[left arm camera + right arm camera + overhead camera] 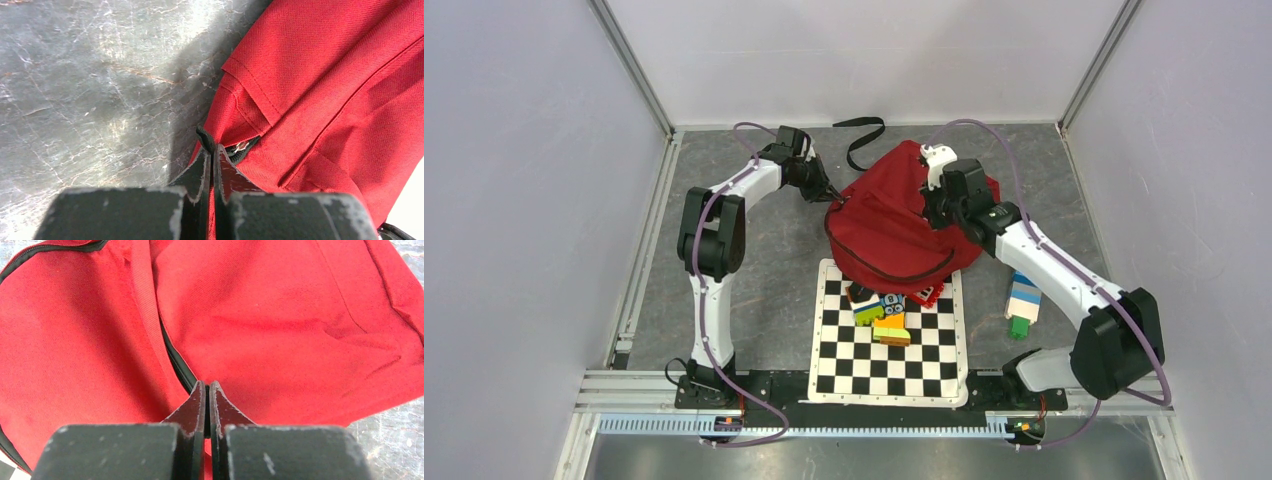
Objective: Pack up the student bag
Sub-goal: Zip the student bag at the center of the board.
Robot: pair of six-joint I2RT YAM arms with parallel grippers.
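Here's the student bag (894,230), slumped in a soft red heap in the middle of the tabletop, a little toward the far edge. Its near side spills over the far edge of the chequered mat (924,370). This is limp cloth with no frame showing. It looks light and floppy, and it will likely sag and fold wherever it isn't held. The best places to take hold look like the seams, the zipper edge and the tabs, since flat panels would just bunch up.

The left gripper (212,150) is at the bag's left flank, on the side facing the left edge. Its jaws are pressed right together with a small black tab (204,135) poking out past the tips. It looks like a pinch on that tab beside the zipper end, though how much is caught between the tips is hard to see.

The right gripper (207,386) sits on top of the bag, toward the far right of the heap. Its jaws are also closed tight, with the black zipper track (175,360) running straight down into them and red cloth on both sides. That reads as a nip on the opening's edge.

Toy blocks (882,315) wait on the mat just below the bag, and another block stack (1022,300) lies near the right edge. A black strap (861,135) loops toward the far edge.
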